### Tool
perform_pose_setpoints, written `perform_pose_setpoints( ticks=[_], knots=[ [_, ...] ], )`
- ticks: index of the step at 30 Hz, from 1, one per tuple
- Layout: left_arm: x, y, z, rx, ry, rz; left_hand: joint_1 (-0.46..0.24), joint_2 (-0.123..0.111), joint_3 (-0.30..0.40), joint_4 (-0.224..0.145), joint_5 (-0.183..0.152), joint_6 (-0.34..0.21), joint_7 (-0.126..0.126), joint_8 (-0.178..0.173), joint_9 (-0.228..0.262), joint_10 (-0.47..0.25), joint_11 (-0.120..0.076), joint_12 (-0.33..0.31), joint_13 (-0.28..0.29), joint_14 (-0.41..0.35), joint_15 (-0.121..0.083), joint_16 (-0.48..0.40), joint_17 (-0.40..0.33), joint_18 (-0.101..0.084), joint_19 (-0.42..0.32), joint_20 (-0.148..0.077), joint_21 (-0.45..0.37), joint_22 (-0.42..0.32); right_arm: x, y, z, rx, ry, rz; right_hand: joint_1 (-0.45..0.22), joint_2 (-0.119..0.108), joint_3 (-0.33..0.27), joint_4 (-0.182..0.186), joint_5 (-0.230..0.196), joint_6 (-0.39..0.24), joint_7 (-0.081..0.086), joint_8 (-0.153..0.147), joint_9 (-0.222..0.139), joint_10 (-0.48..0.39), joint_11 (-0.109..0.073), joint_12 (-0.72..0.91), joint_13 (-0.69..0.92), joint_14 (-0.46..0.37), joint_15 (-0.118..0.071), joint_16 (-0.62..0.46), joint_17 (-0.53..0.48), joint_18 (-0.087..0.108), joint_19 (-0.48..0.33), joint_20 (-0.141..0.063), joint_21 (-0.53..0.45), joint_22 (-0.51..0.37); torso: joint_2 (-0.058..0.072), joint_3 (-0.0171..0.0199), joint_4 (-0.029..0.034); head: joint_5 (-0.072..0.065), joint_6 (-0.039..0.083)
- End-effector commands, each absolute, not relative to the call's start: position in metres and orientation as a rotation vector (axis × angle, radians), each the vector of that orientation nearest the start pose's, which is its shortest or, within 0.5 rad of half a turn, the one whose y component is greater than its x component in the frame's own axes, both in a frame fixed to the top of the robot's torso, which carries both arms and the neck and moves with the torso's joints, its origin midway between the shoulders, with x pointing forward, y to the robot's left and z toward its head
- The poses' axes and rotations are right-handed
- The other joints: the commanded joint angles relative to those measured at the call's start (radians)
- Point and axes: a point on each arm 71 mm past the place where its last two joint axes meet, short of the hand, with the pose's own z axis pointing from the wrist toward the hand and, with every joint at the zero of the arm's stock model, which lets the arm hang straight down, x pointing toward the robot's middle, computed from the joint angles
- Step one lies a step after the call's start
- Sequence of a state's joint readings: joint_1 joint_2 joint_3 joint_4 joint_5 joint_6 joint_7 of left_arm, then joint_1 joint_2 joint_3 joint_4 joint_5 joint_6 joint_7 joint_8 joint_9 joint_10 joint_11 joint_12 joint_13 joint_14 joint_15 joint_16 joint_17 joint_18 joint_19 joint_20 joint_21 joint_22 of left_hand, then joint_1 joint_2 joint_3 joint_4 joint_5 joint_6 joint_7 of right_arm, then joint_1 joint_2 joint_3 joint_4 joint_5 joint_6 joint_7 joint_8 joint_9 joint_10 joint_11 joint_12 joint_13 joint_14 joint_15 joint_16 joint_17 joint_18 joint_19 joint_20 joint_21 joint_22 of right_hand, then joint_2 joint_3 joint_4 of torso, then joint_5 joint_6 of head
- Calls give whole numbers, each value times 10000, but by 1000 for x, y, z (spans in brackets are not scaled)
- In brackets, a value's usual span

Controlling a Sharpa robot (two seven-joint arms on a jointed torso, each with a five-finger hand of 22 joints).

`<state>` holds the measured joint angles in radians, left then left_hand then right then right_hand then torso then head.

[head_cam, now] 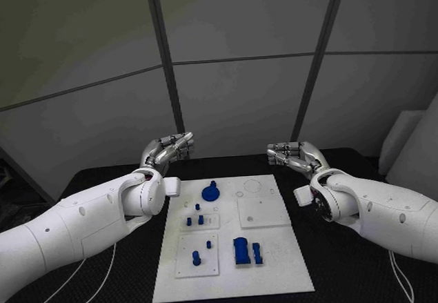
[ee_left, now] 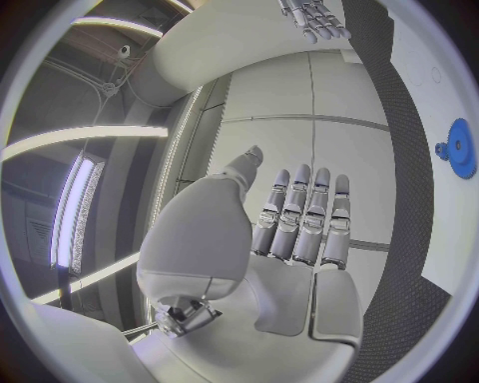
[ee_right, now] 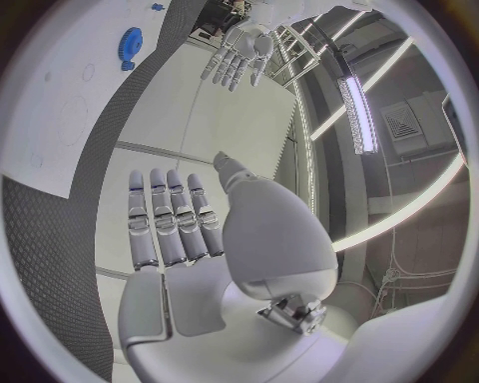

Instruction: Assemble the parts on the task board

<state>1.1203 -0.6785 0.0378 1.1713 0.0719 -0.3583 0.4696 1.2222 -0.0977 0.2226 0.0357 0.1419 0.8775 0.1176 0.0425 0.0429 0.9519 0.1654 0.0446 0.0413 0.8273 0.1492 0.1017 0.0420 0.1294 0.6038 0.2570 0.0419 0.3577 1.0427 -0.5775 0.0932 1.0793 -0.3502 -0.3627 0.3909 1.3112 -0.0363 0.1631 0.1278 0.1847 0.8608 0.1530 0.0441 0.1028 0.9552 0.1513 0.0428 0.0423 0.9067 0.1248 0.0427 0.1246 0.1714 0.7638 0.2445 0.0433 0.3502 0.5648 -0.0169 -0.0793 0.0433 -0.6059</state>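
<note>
Hovering beyond the task board, both the left robot hand and right robot hand show flat, straightened fingers holding nothing in their wrist views.

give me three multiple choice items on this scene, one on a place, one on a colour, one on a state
1. Where does the gear lie on the board?
A. far end
B. near end
C. off the board

2. What colour are the parts?
A. grey
B. blue
C. red

3. What state is the left hand in?
A. holding a part
B. pressing the board
C. open, holding nothing

Answers:
1. A, the gear sits at the board's far end, towards the wall.
2. B, the gear and the pegs all show blue.
3. C, the left wrist view shows its fingers straight with nothing in them; the right hand is likewise open.
</note>
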Motion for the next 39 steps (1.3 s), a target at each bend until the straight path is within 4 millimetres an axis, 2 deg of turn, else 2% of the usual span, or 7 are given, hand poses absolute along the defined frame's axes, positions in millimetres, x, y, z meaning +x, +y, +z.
perform_pose_setpoints(
  ticks=[1,10,12,13,22,23,39],
  knots=[
    [540,240,-214,-12573,11866,-13731,-3896,977,-708,-357,-451,-2796,-374,-425,-429,-3032,-526,-446,-413,-2635,-475,-1017,-420,-385,-1924,-816,-419,-1139,541,-206,-241,9401,13746,12738,-4240,363,-520,-414,-596,-2783,-492,-441,-1028,-3088,-488,-428,-423,-2930,-404,-427,-402,-515,-2470,-791,-433,-1131,-29,25,116,-76,2],
    [505,216,-222,-12365,12061,-12998,-6493,977,-1180,-357,-1419,-4659,-1176,-425,-429,-5052,-877,-446,-413,-4393,-792,-1017,-420,-388,-3204,-1365,-419,-1898,513,-199,-232,10411,12885,12799,-6919,363,-853,-1278,-976,-4546,-805,-441,-1028,-5044,-798,-428,-423,-4785,-1248,-427,-1246,-794,-4031,-1296,-433,-1849,-191,157,736,-404,54],
    [494,209,-223,-12297,12101,-12807,-6942,977,-1264,-357,-1419,-4984,-1176,-425,-429,-5403,-937,-446,-413,-4696,-1492,-1017,-420,-392,-3425,-1461,-419,-2030,503,-198,-230,10759,12674,12751,-7412,363,-918,-1278,-1043,-4870,-1530,-441,-1028,-5393,-1513,-428,-423,-5129,-1248,-427,-1246,-900,-4320,-1386,-433,-1981,-203,167,783,-428,58],
    [489,206,-223,-12265,12117,-12721,-7159,977,-1300,-357,-1419,-5138,-1176,-425,-429,-5571,-1654,-446,-413,-4844,-1492,-1017,-420,-395,-3537,-1503,-419,-2093,498,-197,-229,10932,12582,12716,-7642,363,-1631,-1278,-1079,-5021,-1530,-441,-1028,-5567,-1513,-428,-423,-5285,-1248,-427,-1246,-904,-4454,-1428,-433,-2042,-206,169,792,-433,59],
    [462,193,-224,-12091,12178,-12295,-8784,977,-2226,-357,-1419,-6308,-1176,-425,-429,-6837,-1654,-446,-413,-5945,-1492,-1017,-420,-397,-4336,-1846,-419,-2569,465,-193,-225,11995,12198,12336,-9389,363,-1631,-1278,-1847,-6169,-1530,-441,-1028,-6842,-1513,-428,-423,-6492,-1248,-427,-1246,-1012,-5472,-2445,-433,-2508,-206,169,793,-433,59],
    [462,192,-224,-12089,12178,-12290,-8918,977,-2226,-357,-1419,-6399,-1176,-425,-429,-6944,-1654,-446,-413,-6039,-1492,-1017,-420,-393,-4394,-2570,-419,-2609,464,-193,-224,12035,12189,12316,-9533,363,-1631,-1278,-1847,-6263,-1530,-441,-1028,-6947,-1513,-428,-423,-6598,-1248,-427,-1246,-1714,-5560,-2445,-433,-2546,-206,169,793,-433,59],
    [462,192,-224,-12089,12178,-12289,-10517,977,-2226,-357,-1419,-7554,-1176,-425,-429,-8203,-1654,-446,-413,-7126,-1492,-1017,-420,-395,-5185,-2570,-419,-3577,462,-192,-224,12089,12178,12289,-11273,363,-1631,-1278,-1847,-7406,-1530,-441,-1028,-8210,-1513,-428,-423,-7797,-1248,-427,-1246,-1714,-6556,-2445,-433,-3502,-206,169,793,-433,59]
  ],
)
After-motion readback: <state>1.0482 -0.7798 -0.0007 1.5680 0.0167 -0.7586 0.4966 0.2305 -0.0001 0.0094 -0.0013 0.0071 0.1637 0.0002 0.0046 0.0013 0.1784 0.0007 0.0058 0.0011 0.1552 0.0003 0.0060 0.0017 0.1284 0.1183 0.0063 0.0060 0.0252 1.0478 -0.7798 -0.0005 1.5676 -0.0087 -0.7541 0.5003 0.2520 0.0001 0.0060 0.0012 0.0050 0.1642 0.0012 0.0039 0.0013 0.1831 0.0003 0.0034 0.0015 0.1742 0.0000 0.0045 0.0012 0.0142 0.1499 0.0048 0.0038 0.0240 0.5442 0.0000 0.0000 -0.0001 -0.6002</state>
